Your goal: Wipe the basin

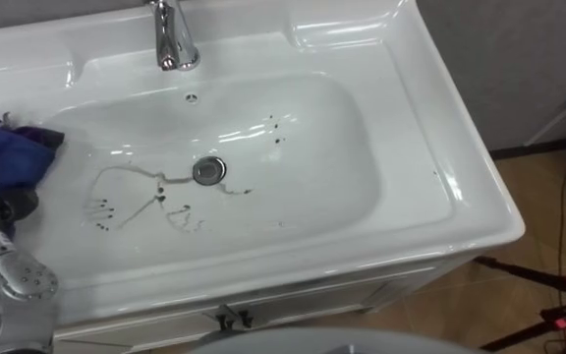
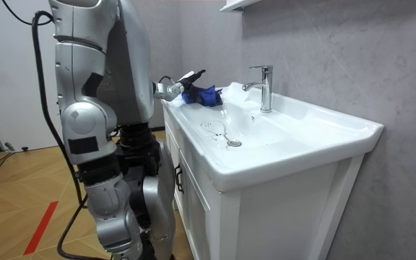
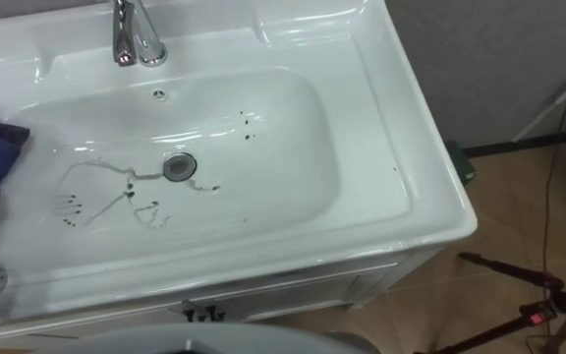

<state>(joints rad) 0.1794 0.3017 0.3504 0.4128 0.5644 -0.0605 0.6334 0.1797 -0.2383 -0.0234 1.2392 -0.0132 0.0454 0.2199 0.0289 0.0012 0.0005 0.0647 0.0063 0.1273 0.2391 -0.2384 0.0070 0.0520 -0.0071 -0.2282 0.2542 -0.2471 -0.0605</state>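
The white basin (image 1: pixel 416 157) sits in a white vanity cabinet (image 2: pixel 193 209) against a grey wall. Its bowl is dirty: thin grey streaks and dark specks (image 1: pixel 150 197) trail across the bottom to the left of the round metal drain (image 1: pixel 208 169), and a few more dark spots (image 1: pixel 277 131) lie up the slope to the drain's right. A small overflow hole shows on the back slope, just below the chrome faucet (image 1: pixel 173 39), which stands on the rear ledge.

A dark blue cloth (image 1: pixel 3 152) is bunched up at the left end of the bowl, over the rim and well apart from the streaks. The left hand (image 1: pixel 3 208) is open beside it: its dark fingers are at the near edge of the bunch, and the rest of the cloth spills out beyond them toward the faucet side.

In the room view the robot stands upright, close against the front of the cabinet, with its left forearm reaching over the basin's far end. A wooden floor (image 1: pixel 548 211) lies to the right, with a dark tripod leg (image 1: pixel 519 272) on it.
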